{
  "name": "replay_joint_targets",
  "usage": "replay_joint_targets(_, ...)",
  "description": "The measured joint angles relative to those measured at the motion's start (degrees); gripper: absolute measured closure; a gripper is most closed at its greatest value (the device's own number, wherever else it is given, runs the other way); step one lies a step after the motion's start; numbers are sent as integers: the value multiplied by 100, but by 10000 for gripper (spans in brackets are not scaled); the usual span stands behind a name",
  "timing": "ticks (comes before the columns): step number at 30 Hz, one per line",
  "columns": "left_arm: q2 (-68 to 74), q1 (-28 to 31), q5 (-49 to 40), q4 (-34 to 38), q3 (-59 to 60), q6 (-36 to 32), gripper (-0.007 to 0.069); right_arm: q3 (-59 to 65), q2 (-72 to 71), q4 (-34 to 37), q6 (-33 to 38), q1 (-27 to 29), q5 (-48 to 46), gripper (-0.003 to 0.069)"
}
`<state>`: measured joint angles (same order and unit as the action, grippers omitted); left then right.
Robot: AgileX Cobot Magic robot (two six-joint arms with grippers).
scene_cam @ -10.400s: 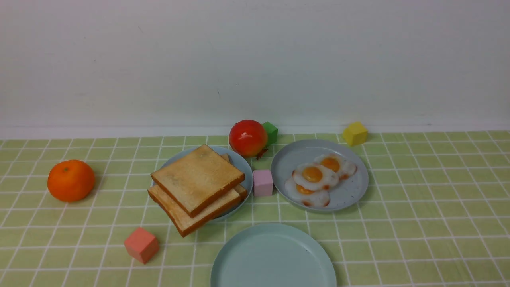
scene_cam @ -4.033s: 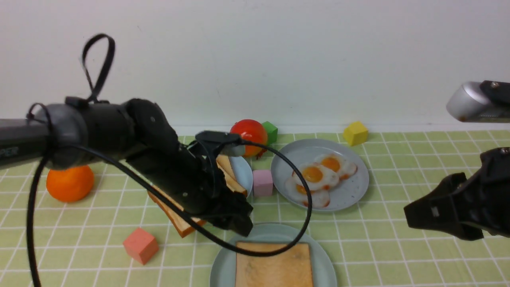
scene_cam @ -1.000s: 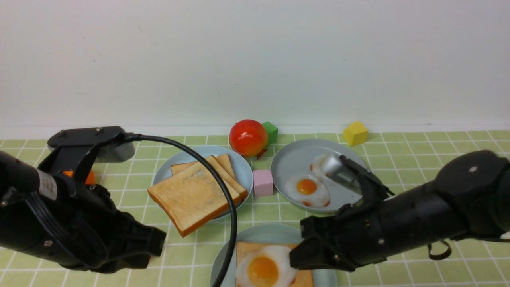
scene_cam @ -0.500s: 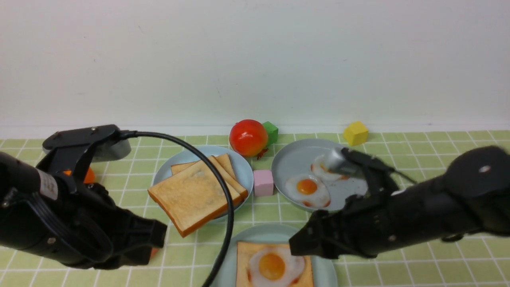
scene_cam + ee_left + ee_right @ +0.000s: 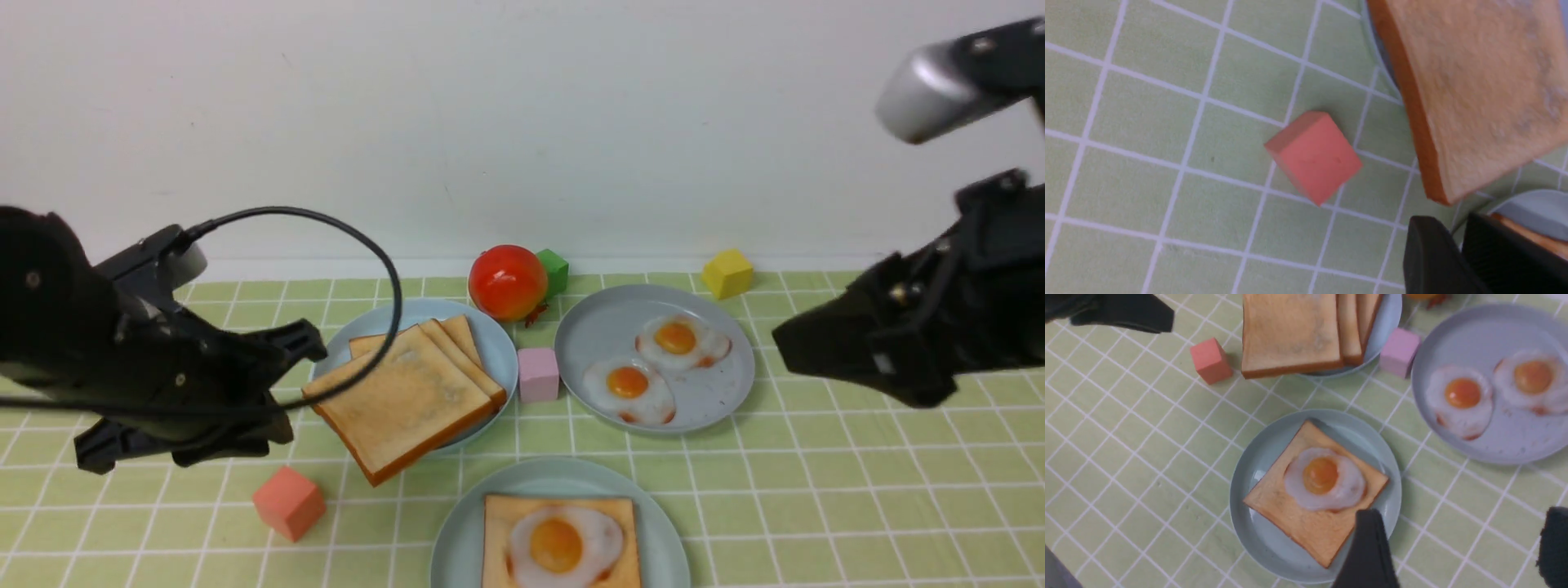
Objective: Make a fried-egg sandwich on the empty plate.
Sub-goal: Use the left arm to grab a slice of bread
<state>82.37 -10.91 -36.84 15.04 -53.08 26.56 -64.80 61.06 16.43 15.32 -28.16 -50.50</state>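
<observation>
The mint plate (image 5: 457, 547) sits at the front centre and holds one toast slice (image 5: 496, 523) with a fried egg (image 5: 559, 545) lying flat on it. Plate (image 5: 1249, 473), slice (image 5: 1306, 526) and egg (image 5: 1323, 477) also show in the right wrist view. More toast slices (image 5: 400, 400) are stacked on the bluer plate (image 5: 498, 351). My left gripper (image 5: 314, 349) is slightly open and empty, just left of that stack, above the table (image 5: 1453, 228). My right gripper (image 5: 804, 347) is wide open and empty, raised at the right (image 5: 1461, 547).
A grey plate (image 5: 702, 400) holds two more eggs (image 5: 629, 384). A lilac cube (image 5: 539, 374) stands between the back plates. A salmon cube (image 5: 288, 502) lies front left. A tomato (image 5: 508, 282), green cube (image 5: 555, 269) and yellow cube (image 5: 727, 273) stand by the wall.
The right gripper let go of the egg on the toast and pulled away up and to the right. The left arm rose and moved toward the toast stack.
</observation>
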Motion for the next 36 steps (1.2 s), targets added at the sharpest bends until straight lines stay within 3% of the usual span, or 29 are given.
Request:
replay_joint_targets(3, 368, 367, -31, 705, -128, -690, 402, 243, -290, -84, 206, -265, 238, 127)
replay_joint_targets(6, 828, 644, 75, 1771, -210, -1713, 264, 646, -469, -59, 475, -550, 458, 127)
replay_joint_targets(9, 1067, 679, 250, 2293, -228, -2131, 189, 768, -467, 27, 614, -626, 466, 129)
replay_joint_targets(11, 1357, 686, 413, 2894, -229, -2503, 122, 817, -467, 228, 795, -646, 468, 174)
replay_joint_targets(15, 1833, 686, 523, 3720, -229, -2994, 85, 822, -467, 680, 1230, -656, 487, 410)
replay_joint_targets(16, 1996, 691, 557, 4024, -229, -3185, 85, 822, -467, 834, 1362, -656, 487, 549)
replay_joint_targets(17, 2050, 691, 566, 4160, -229, -3287, 86, 822, -467, 878, 1389, -656, 487, 589)
replay_joint_targets(20, 2230, 691, 603, 4547, -234, -3627, 104, 822, -467, 990, 1465, -656, 487, 666)
replay_joint_targets(22, 2276, 691, 611, 4675, -234, -3775, 120, 822, -467, 1004, 1465, -656, 487, 669)
replay_joint_targets(29, 2282, 691, 623, 4852, -240, -4199, 354, 822, -467, 1004, 1465, -656, 445, 669)
replay_joint_targets(30, 2276, 691, 623, 4848, -240, -4199, 354, 822, -467, 1004, 1465, -656, 445, 669)
replay_joint_targets(33, 2127, 701, 526, 4687, -240, -4199, 507, 822, -467, 1004, 1465, -656, 438, 669)
replay_joint_targets(36, 1804, 709, 314, 4386, -224, -4199, 547, 822, -467, 1004, 1465, -656, 413, 669)
